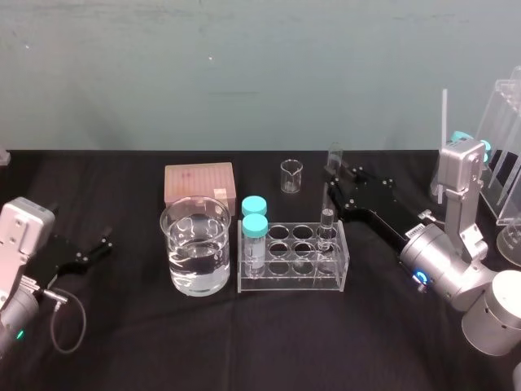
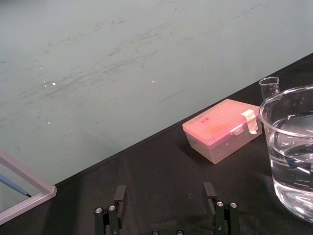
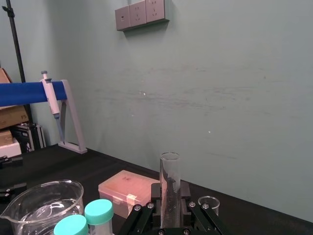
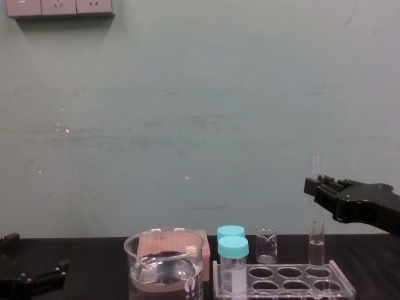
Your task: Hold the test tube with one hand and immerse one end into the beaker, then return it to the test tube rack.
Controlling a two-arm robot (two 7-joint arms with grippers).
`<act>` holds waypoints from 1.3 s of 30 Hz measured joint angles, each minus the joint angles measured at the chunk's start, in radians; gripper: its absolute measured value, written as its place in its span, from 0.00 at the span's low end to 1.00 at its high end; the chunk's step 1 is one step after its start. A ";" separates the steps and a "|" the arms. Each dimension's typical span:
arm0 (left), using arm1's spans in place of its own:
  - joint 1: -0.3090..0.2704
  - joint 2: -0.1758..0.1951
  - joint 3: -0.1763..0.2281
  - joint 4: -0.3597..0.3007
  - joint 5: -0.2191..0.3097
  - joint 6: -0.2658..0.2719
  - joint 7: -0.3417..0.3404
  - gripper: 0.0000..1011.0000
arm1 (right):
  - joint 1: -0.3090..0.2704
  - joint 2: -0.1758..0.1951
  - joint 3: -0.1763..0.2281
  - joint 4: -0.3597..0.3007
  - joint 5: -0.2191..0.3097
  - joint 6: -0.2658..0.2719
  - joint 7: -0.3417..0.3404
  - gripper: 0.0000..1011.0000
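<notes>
Left hand (image 2: 165,192) idle, fingers spread, well left of the test tube rack (image 1: 293,283), beaker (image 1: 195,252) just left of the rack, test tube (image 4: 317,232) upright in a right-end hole, right hand (image 1: 333,179) pinching its upper part.

pink lidded box (image 1: 199,184) on black tabletop (image 1: 244,342), tape strip on one edge | tiny clear beaker (image 1: 291,176) upright, to the box's right, apart | two teal-capped vials (image 1: 255,232) upright, one just behind the other | wall sockets (image 3: 142,13) high on teal wall | pipette (image 3: 51,105) hanging on blue-barred stand (image 3: 29,93)
</notes>
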 joint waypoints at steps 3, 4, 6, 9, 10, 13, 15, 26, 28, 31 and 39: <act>0.000 0.000 0.000 0.000 0.000 0.000 0.000 0.99 | -0.003 0.001 0.001 -0.002 0.001 0.001 0.000 0.22; 0.000 0.000 0.000 0.000 0.000 0.000 0.000 0.99 | -0.003 0.001 0.001 -0.003 0.001 0.002 0.000 0.22; 0.000 0.000 0.000 0.000 0.000 0.000 0.000 0.99 | -0.004 0.001 0.001 -0.003 0.001 0.003 0.000 0.22; 0.000 0.000 0.000 0.000 0.000 0.000 0.000 0.99 | -0.005 0.001 0.001 -0.003 0.002 0.004 0.000 0.22; 0.000 0.000 0.000 0.000 0.000 0.000 0.000 0.99 | -0.005 0.001 0.001 -0.003 0.003 0.005 0.000 0.22; 0.000 0.000 0.000 0.000 0.000 0.000 0.000 0.99 | -0.005 0.001 0.001 -0.001 0.004 0.007 0.000 0.22; 0.000 0.000 0.000 0.000 0.000 0.000 0.000 0.99 | -0.005 0.001 0.001 -0.001 0.004 0.008 0.000 0.22; 0.000 0.000 0.000 0.000 0.000 0.000 0.000 0.99 | -0.009 0.000 -0.003 0.007 0.001 0.015 -0.006 0.22; 0.000 0.000 0.000 0.000 0.000 0.000 0.000 0.99 | -0.009 -0.001 -0.004 0.008 0.001 0.016 -0.006 0.22; 0.000 0.000 0.000 0.000 0.000 0.000 0.000 0.99 | -0.010 -0.002 -0.005 0.008 0.000 0.018 -0.008 0.22; 0.000 0.000 0.000 0.000 0.000 0.000 0.000 0.99 | -0.014 -0.001 -0.007 0.010 -0.006 0.022 -0.013 0.22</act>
